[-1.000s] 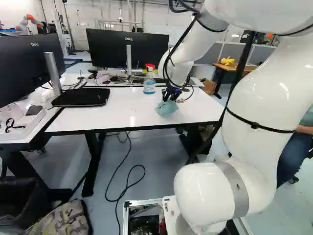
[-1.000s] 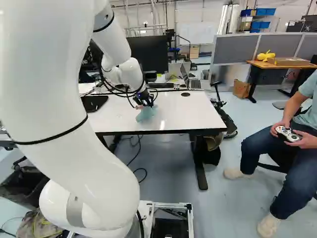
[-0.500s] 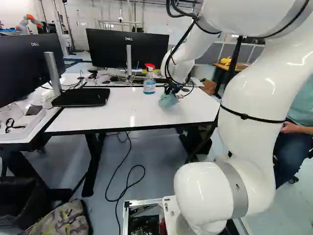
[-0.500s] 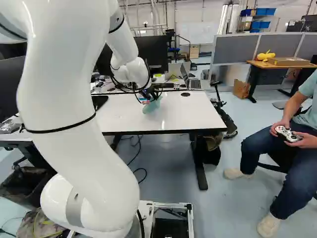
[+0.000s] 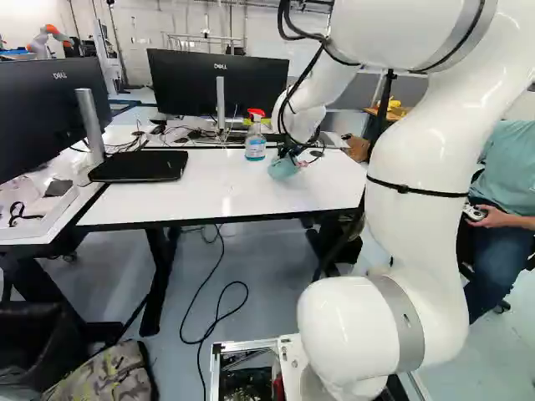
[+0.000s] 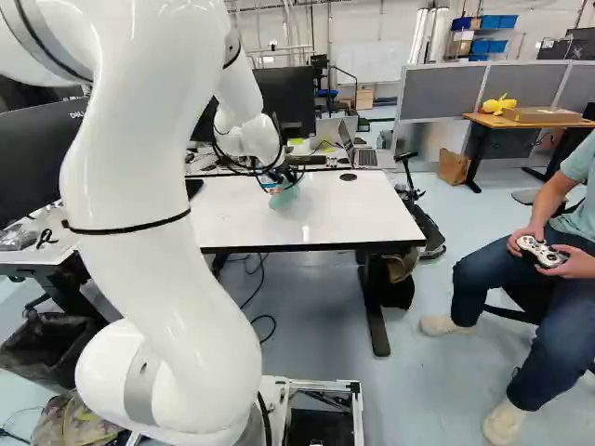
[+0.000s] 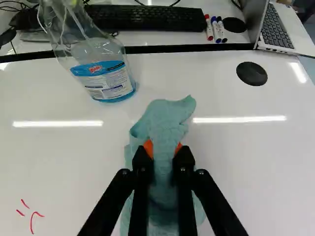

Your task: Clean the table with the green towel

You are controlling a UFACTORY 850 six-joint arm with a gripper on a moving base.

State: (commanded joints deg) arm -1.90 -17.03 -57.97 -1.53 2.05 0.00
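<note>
At the far end of my arm, the gripper (image 5: 291, 151) is over the white table (image 5: 192, 196) in the left base view. Its fingers (image 7: 163, 150) are closed from two sides on the green towel (image 7: 165, 118), bunched between the orange pads. The towel's folds spread ahead of and below the fingers, hiding the tabletop under them; whether it presses on the surface I cannot tell. Small red marks (image 7: 32, 221) show on the table to one side of the gripper in the wrist view.
A spray bottle (image 7: 106, 69) with blue liquid stands ahead of the towel. Beyond the table's back edge lie a keyboard (image 7: 147, 18), several markers (image 7: 216, 29) and a laptop (image 7: 280, 29). Monitors (image 5: 219, 82) stand behind and at the left. Another robot (image 5: 50, 38) is far off.
The gripper and the held towel have moved back across the table, away from the base. My upper arm has swung left in the left base view and right in the right one. The base stayed put.
</note>
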